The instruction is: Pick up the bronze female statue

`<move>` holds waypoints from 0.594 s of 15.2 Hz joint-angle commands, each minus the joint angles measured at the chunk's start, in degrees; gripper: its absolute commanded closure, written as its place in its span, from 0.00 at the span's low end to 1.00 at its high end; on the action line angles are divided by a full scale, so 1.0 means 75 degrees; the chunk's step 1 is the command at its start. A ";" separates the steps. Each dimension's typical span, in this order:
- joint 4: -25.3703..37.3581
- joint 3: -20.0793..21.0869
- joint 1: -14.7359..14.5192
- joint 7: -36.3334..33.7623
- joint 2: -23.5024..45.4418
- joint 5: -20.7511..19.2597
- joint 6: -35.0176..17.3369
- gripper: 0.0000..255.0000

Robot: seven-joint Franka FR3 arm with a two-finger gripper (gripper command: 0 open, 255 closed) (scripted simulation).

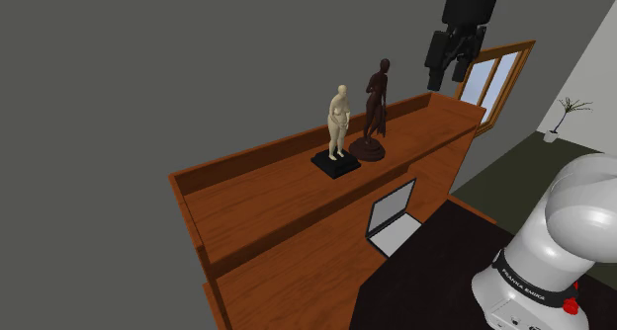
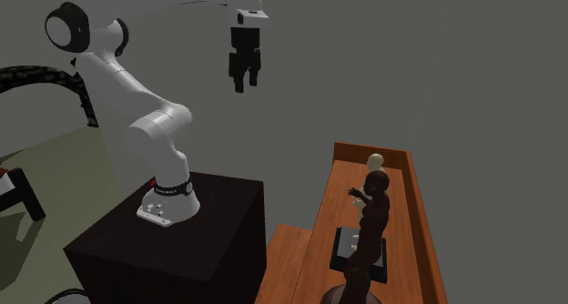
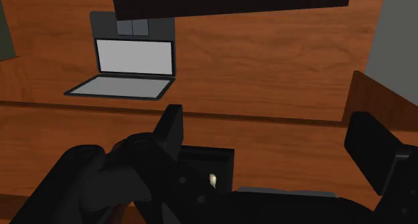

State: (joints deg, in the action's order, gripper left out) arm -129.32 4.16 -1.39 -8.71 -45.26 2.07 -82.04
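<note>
The bronze female statue [image 1: 376, 111] is a dark brown standing figure on a round base, on the raised back shelf of a wooden desk [image 1: 277, 195]. It stands close beside a cream statue [image 1: 339, 121] on a square black base. My gripper [image 1: 447, 79] hangs open high in the air, well above the bronze statue and off to the shoulder view's right of it. The second exterior view has the bronze statue [image 2: 371, 229] in front of the cream one [image 2: 375, 160], with the gripper [image 2: 244, 84] far up and left. In the wrist view the open gripper [image 3: 271, 139] looks down on the black base [image 3: 207, 169].
An open laptop [image 1: 393, 216] sits on the lower desk surface, also in the wrist view [image 3: 127, 68]. The shelf has a low raised back rim [image 1: 297, 140]. The dark stand [image 2: 173, 248] carries the arm. A window [image 1: 489, 81] and a potted plant [image 1: 566, 116] lie beyond.
</note>
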 commanded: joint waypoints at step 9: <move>0.0253 0.0177 0.0724 -0.1399 0.1616 -0.0021 -0.1858 0.00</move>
State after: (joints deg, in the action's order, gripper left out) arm -127.77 5.49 3.27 -17.94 -34.74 2.09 -94.13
